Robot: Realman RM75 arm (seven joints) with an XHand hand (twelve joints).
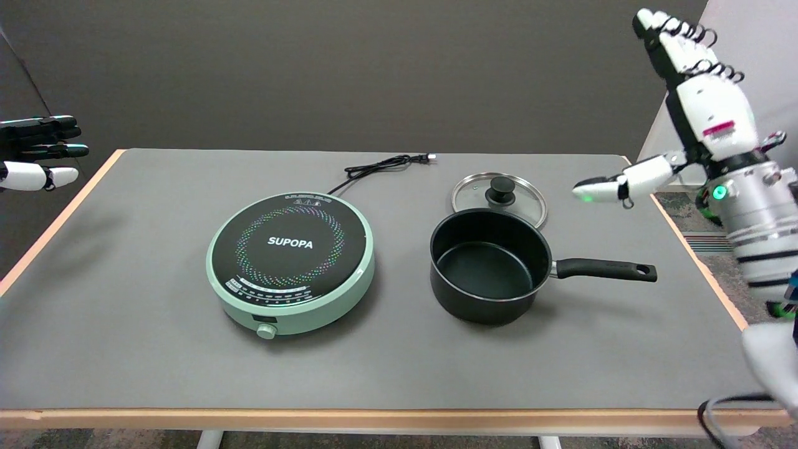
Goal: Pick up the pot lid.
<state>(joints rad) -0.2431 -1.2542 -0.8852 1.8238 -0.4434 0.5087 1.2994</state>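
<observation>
A glass pot lid with a metal rim and a black knob lies flat on the grey table, just behind a black saucepan. The pan's long black handle points right. My right hand hangs in the air at the far right, above the table's right edge and well to the right of the lid. Its fingers are stretched up and apart, its thumb points left toward the lid, and it holds nothing.
A mint-green induction cooker stands left of the pan, with its black power cord lying behind it. The idle left hand hovers at the upper left. The table's front edge runs along the bottom.
</observation>
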